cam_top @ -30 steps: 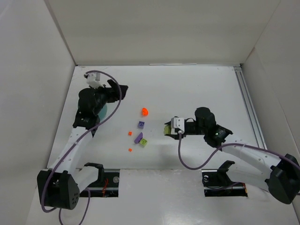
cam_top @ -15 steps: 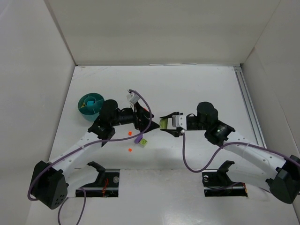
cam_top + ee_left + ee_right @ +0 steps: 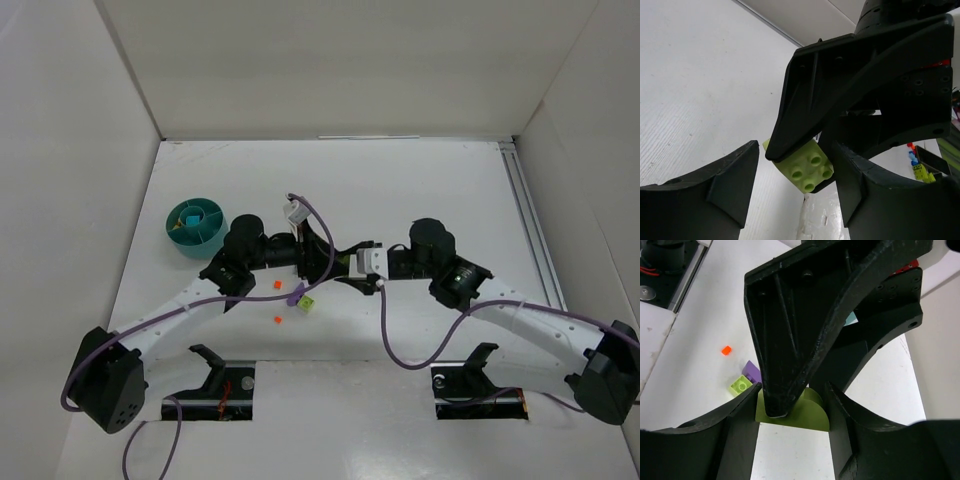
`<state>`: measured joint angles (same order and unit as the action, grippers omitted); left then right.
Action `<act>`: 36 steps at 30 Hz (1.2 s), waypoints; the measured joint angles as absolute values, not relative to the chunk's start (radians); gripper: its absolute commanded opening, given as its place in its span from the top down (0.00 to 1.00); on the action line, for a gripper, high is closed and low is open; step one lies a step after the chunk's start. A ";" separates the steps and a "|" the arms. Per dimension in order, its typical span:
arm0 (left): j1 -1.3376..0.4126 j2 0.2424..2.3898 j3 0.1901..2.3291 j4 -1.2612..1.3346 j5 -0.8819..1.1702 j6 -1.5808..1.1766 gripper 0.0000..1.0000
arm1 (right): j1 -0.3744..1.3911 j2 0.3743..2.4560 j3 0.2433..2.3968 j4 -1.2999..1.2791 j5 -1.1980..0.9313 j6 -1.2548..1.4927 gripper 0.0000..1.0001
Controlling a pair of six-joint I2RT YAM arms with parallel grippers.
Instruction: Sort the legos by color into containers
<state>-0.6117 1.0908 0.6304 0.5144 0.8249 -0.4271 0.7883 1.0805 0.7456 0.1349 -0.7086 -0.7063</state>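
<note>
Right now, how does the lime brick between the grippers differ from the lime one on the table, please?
The held lime brick is clamped in the right gripper, raised; the loose lime brick lies free on the table beside a purple piece. Both are lime green.

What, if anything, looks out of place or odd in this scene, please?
Only this: both grippers crowd one lime green brick mid-table. The right gripper is shut on it, while the left gripper, open, straddles the same brick. Nothing looks spilled or damaged.
</note>
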 measured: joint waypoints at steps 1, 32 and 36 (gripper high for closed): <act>-0.614 1.092 0.630 0.518 0.822 -0.428 0.48 | 0.792 1.082 0.746 0.135 -0.706 -0.706 0.59; -0.603 1.140 0.655 0.553 0.820 -0.472 1.00 | 0.831 1.080 0.774 0.113 -0.435 -0.676 0.01; -0.603 1.113 0.657 0.516 0.784 -0.472 1.00 | 0.830 1.075 0.775 0.115 -0.417 -0.674 0.01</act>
